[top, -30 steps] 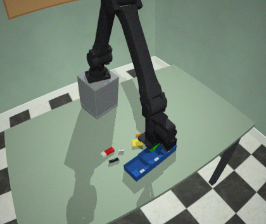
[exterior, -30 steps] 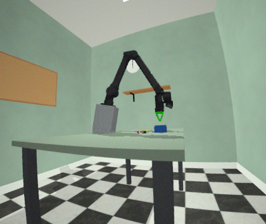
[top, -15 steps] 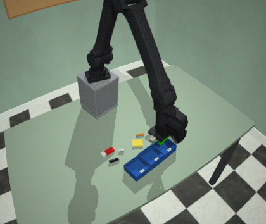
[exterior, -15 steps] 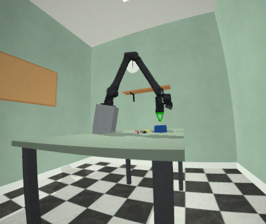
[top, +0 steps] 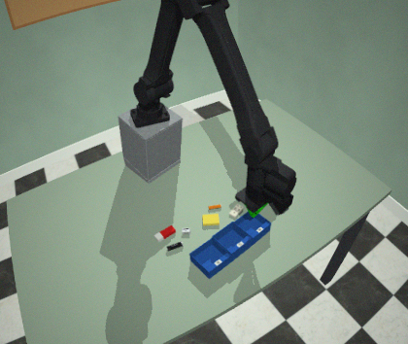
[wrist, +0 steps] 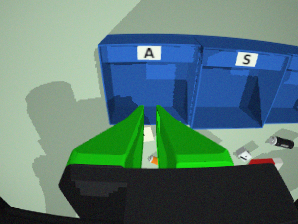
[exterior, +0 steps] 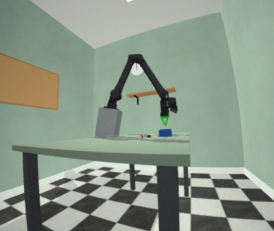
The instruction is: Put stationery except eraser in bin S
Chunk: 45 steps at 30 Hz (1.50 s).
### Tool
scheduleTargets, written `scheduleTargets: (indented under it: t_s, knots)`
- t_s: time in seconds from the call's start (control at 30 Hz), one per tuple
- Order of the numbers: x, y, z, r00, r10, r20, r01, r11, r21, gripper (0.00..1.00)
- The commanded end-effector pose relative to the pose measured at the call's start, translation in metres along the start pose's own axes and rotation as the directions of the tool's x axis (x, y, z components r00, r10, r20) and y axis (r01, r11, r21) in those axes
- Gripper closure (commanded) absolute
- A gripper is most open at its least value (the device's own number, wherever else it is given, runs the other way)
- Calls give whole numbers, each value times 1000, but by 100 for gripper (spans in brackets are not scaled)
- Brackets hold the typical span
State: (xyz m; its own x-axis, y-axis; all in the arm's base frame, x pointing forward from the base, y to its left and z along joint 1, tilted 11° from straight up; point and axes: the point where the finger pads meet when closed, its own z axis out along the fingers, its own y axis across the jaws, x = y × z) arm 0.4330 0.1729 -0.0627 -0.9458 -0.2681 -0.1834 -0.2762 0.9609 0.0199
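My gripper (top: 255,212) (exterior: 164,123) (wrist: 150,112) has green fingers that are shut with nothing between them. It hangs a little above the A end of the blue three-part bin (top: 203,262) (exterior: 165,132) (wrist: 193,46). In the wrist view the compartments are marked A (wrist: 149,52) and S (wrist: 246,59). On the table beside the bin lie a yellow block (top: 211,220), a small orange piece (top: 215,207), a white die (top: 236,210), a red-and-white eraser (top: 164,233) (wrist: 262,161), a small white piece (top: 186,231) and a black item (top: 174,247) (wrist: 285,141).
The arm's grey base block (top: 151,143) (exterior: 107,123) stands at the back of the green table (top: 72,219) (exterior: 113,150). The bin lies near the table's front edge. A wooden shelf (exterior: 152,92) hangs on the far wall.
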Motion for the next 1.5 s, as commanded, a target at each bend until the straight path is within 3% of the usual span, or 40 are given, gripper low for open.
scheduleTargets:
  t_s: [0.0,0.43,0.53,0.57,0.73,0.8,0.87,0.93,1.07,1.1,1.47]
  knots:
    - [-25,4,0,999,11,45,-10,1000,-3,91]
    - [-23,4,37,999,7,41,-7,1000,-2,91]
    - [-29,5,30,998,7,63,-7,1000,-5,91]
    - [-22,4,42,999,7,41,-7,1000,-2,91]
    - [-21,4,56,999,7,39,-7,1000,-2,91]
    - [-21,4,57,999,7,39,-7,1000,-2,91]
    - [-32,5,40,997,7,76,-7,1000,-6,91]
    - [-34,5,40,997,7,78,-7,1000,-6,91]
    - [-28,4,41,998,7,66,-7,1000,-5,91]
    - [-16,2,51,999,3,32,-3,1000,-2,91]
    - [-16,2,51,999,3,32,-3,1000,-2,91]
